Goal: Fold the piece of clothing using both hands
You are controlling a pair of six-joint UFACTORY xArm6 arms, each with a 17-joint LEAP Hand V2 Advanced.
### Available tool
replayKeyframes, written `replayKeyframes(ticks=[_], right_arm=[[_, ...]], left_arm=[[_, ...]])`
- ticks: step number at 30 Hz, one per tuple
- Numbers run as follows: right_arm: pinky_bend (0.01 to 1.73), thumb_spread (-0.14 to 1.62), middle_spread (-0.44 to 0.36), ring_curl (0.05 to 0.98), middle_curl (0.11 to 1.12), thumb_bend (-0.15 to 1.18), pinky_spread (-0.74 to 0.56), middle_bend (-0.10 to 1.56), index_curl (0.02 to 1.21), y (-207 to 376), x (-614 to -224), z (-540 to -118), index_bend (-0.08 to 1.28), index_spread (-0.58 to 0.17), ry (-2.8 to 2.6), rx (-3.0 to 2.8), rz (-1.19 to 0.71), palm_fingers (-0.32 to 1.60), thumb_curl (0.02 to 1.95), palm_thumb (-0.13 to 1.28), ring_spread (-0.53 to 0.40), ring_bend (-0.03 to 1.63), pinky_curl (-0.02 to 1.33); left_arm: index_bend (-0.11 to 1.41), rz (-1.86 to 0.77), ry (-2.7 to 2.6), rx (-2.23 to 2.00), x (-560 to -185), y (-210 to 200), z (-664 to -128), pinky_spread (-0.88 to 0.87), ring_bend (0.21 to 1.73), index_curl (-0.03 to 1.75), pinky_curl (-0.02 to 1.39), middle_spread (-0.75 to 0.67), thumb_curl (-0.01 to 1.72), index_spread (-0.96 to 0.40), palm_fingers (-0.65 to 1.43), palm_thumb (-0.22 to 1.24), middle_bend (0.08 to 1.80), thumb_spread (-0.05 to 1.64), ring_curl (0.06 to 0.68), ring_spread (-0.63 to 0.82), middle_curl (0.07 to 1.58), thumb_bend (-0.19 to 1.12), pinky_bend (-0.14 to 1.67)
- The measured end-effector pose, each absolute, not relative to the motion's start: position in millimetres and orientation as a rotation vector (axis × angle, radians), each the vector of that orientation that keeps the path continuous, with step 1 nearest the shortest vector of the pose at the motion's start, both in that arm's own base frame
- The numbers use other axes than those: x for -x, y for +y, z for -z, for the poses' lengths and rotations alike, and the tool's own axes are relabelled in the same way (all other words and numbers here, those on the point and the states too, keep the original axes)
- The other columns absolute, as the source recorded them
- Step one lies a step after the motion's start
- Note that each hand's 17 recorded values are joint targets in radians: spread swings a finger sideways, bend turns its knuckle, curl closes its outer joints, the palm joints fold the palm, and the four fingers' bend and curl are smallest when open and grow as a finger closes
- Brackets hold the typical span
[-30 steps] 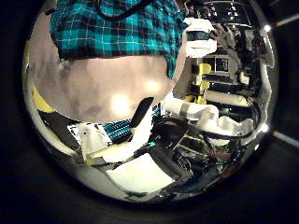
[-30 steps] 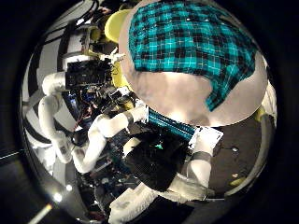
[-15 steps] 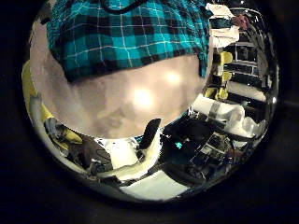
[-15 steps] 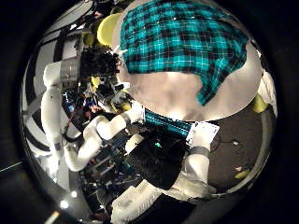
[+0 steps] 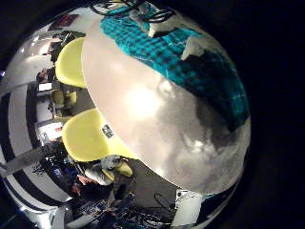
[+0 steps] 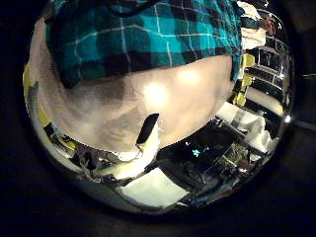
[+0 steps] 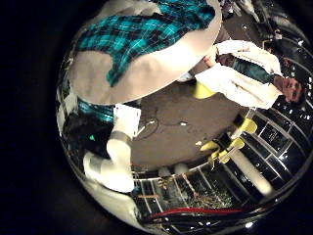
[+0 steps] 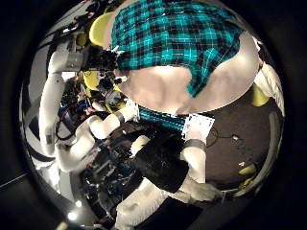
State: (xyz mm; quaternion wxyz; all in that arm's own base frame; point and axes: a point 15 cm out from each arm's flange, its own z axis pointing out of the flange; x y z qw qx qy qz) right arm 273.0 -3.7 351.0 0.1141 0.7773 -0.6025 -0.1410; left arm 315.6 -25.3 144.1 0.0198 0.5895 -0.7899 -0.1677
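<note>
A checked garment (image 6: 148, 39) lies spread on a round pale table (image 6: 128, 104). It fills much of the left thumb side palm view, so my left hand is close over its edge; one straight finger (image 6: 146, 130) shows there. In the left little finger side palm view, fingertips (image 5: 195, 48) hang over the cloth (image 5: 181, 57) with nothing held. The right thumb side palm view shows the garment (image 8: 177, 34) farther off, my right hand's straight finger (image 8: 197, 129) beside the table (image 8: 163, 88), and a hand (image 8: 94, 65) at the cloth's edge. The right little finger side palm view shows the garment (image 7: 147, 29) too.
Bare tabletop (image 5: 152, 105) lies between the garment and the table's edge. Two chairs (image 5: 86, 134) stand beside the table in the left little finger side palm view. Equipment racks (image 6: 197, 158) and floor (image 7: 176, 117) lie around the table.
The garment has grown larger in the left thumb side palm view: my left hand has moved nearer to it. The right thumb side view has shifted slightly. The garment itself lies as before.
</note>
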Motion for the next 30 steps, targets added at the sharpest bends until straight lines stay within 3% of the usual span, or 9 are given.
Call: replayKeyframes(ticks=[3,5,7,12,19,24,30], right_arm=[[0.65,1.36,-0.020,0.198,0.37,-0.01,0.35,0.33,0.29,-14,-271,-352,0.17,-0.359,-1.763,-2.268,0.405,0.33,0.21,0.28,0.039,0.76,0.15],[0.66,1.36,-0.020,0.197,0.37,-0.01,0.35,0.33,0.29,-18,-271,-351,0.17,-0.358,-1.757,-2.274,0.411,0.34,0.21,0.28,0.031,0.76,0.15],[0.66,1.36,-0.020,0.195,0.37,-0.01,0.34,0.34,0.29,-23,-271,-350,0.17,-0.360,-1.748,-2.284,0.426,0.34,0.21,0.28,0.028,0.76,0.15],[0.66,1.36,-0.077,0.197,0.37,-0.01,0.33,0.35,0.29,-42,-274,-334,0.17,-0.362,-1.715,-2.296,0.505,0.35,0.21,0.29,0.009,0.77,0.14],[0.67,1.23,-0.168,0.201,0.37,0.01,0.27,0.35,0.28,-63,-303,-302,0.15,-0.334,-1.628,-2.362,0.448,0.26,0.28,0.48,-0.021,0.77,0.14],[0.62,1.15,-0.093,0.189,0.37,-0.02,0.24,0.34,0.30,-60,-294,-245,0.18,-0.319,-1.586,-2.358,0.487,0.19,0.31,0.52,-0.005,0.69,0.14],[0.58,1.09,-0.054,0.183,0.37,-0.02,0.23,0.32,0.30,-40,-303,-189,0.17,-0.310,-1.529,-2.464,0.362,0.15,0.32,0.53,0.018,0.63,0.15]], left_arm=[[0.16,0.538,-2.457,-1.833,-316,-25,-145,-0.09,0.79,0.34,0.29,-0.18,0.33,-0.16,0.79,0.36,0.57,0.93,0.149,-0.14,0.45,-0.01,0.50],[0.23,0.542,-2.462,-1.839,-317,-26,-146,-0.27,0.89,0.38,0.32,-0.27,0.34,-0.24,1.09,0.43,0.67,0.97,0.193,-0.29,0.51,0.01,0.60],[0.26,0.532,-2.465,-1.850,-319,-26,-149,-0.40,0.97,0.41,0.37,-0.34,0.34,-0.32,1.18,0.49,0.74,1.03,0.250,-0.38,0.56,0.02,0.69],[0.36,0.510,-2.473,-1.877,-324,-26,-167,-0.57,1.08,0.51,0.45,-0.46,0.32,-0.45,1.16,0.52,0.84,1.14,0.341,-0.48,0.65,-0.01,0.84],[0.41,0.533,-2.460,-1.889,-326,-22,-198,-0.66,1.14,0.62,0.51,-0.53,0.29,-0.54,1.08,0.52,0.90,1.19,0.400,-0.52,0.71,-0.02,0.92],[0.41,0.496,-2.481,-1.904,-336,-24,-215,-0.69,1.14,0.68,0.53,-0.55,0.28,-0.58,1.07,0.52,0.91,1.20,0.421,-0.53,0.74,-0.01,0.95],[0.37,0.504,-2.482,-1.892,-342,-25,-229,-0.70,1.15,0.76,0.55,-0.57,0.27,-0.62,1.06,0.53,0.91,1.21,0.444,-0.53,0.76,-0.01,0.95]])
